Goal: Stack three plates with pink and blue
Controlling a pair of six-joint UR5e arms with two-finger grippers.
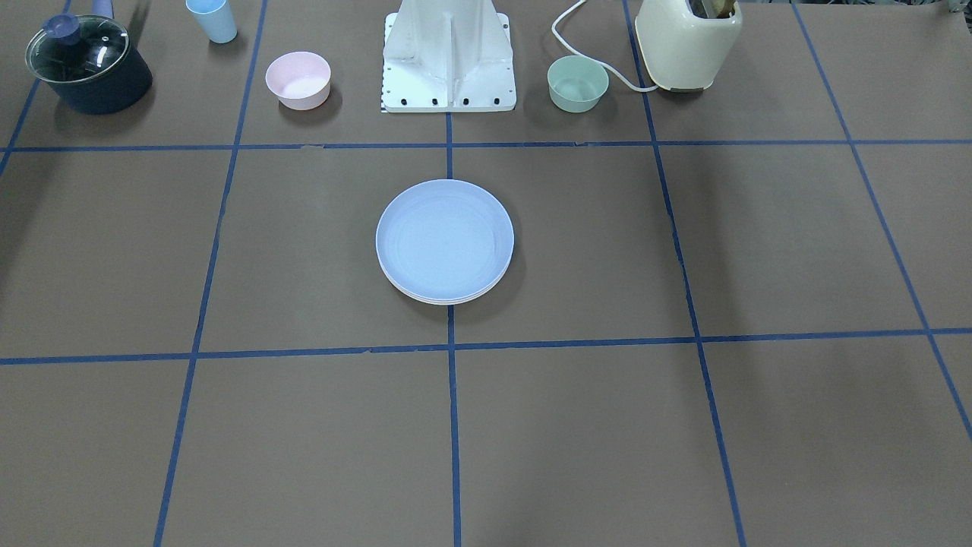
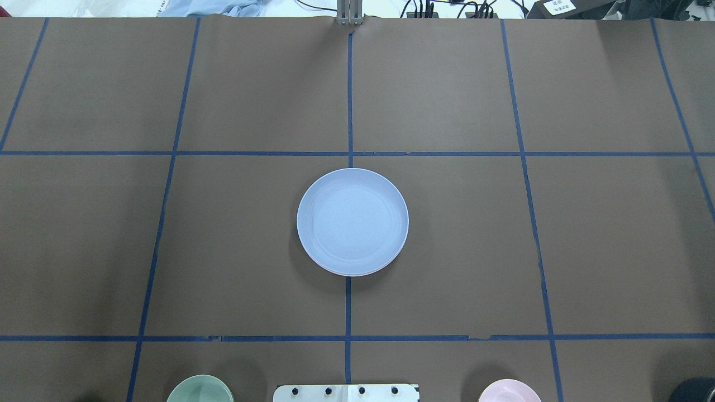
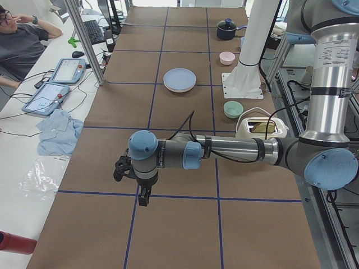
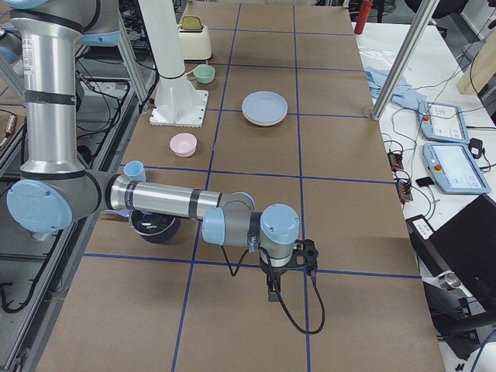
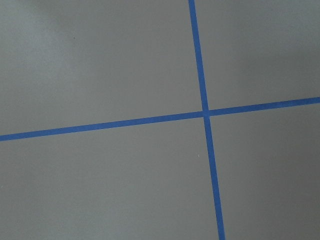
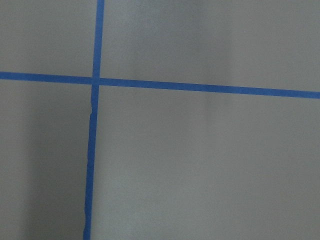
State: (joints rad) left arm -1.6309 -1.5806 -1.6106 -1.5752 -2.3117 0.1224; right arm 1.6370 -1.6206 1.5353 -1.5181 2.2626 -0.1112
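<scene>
A table (image 2: 447,251) covered in brown paper takes up most of the room, ruled into large squares by blue tape (image 2: 347,312). The light is even and comes from above, so shadows stay soft. Along the operators' side runs a white bench (image 3: 11,145) with screen pendants (image 3: 68,71), a crumpled blue cloth (image 3: 59,131) and cables. A slanted aluminium post (image 3: 84,42) rises at its edge.

I see the left arm (image 3: 230,150) stretched out level, left gripper (image 3: 144,197) pointing down; right arm (image 4: 167,203) likewise, right gripper (image 4: 273,293) down. Jaw positions unreadable.
</scene>
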